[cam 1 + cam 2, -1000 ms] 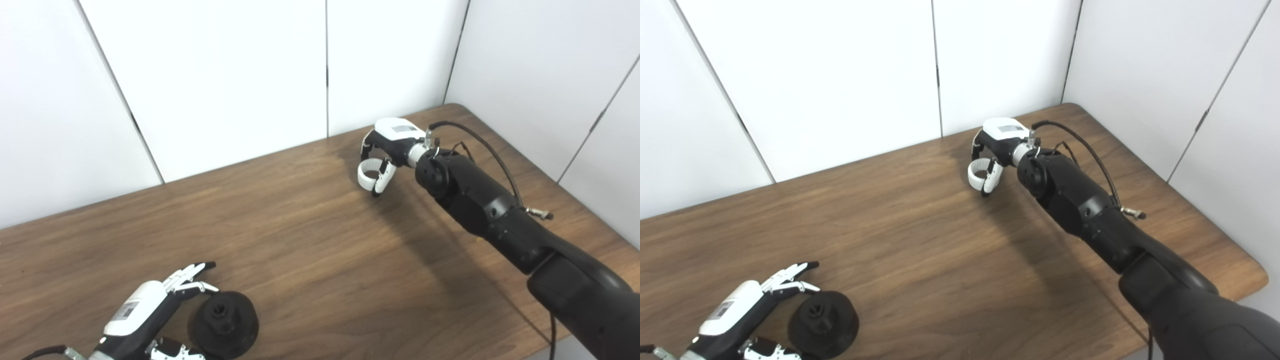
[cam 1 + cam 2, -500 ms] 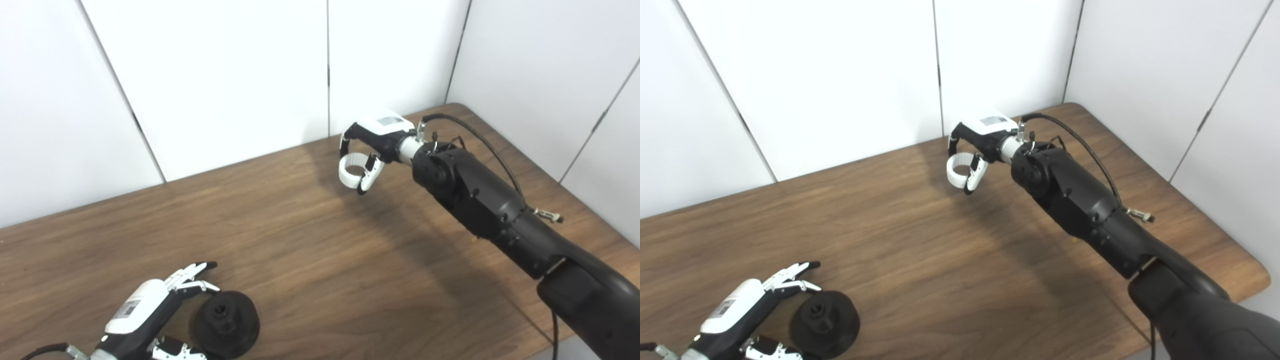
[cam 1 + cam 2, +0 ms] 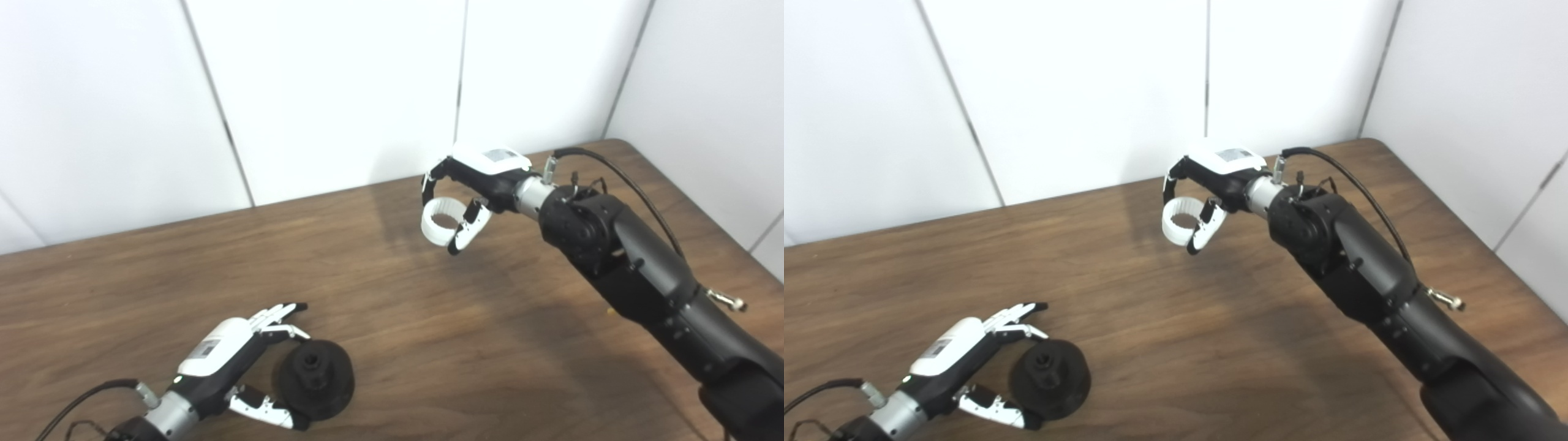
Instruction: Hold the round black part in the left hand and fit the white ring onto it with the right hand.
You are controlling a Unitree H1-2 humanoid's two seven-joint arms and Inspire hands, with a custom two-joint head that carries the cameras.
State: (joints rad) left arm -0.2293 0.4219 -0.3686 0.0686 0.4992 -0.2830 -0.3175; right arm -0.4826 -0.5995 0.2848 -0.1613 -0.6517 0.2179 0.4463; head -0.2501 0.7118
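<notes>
Since the white ring [image 3: 442, 221] looks light and stiff, my right hand [image 3: 474, 184] pinches its rim above the table [image 3: 392, 306]; my left hand [image 3: 236, 361], fingers apart, cradles the heavier-looking black part [image 3: 315, 387] resting there.

Open wooden tabletop [image 3: 392, 318] between two far-apart hands

Bare brown wood across the whole middle, from the round black ribbed part [image 3: 314, 380] at the near left to the white toothed ring [image 3: 442, 221] raised at the far right. Hemmed along the far edge and right side by white wall panels [image 3: 343, 92]. Bracketed at the black part's left by the left hand [image 3: 236, 367].
</notes>
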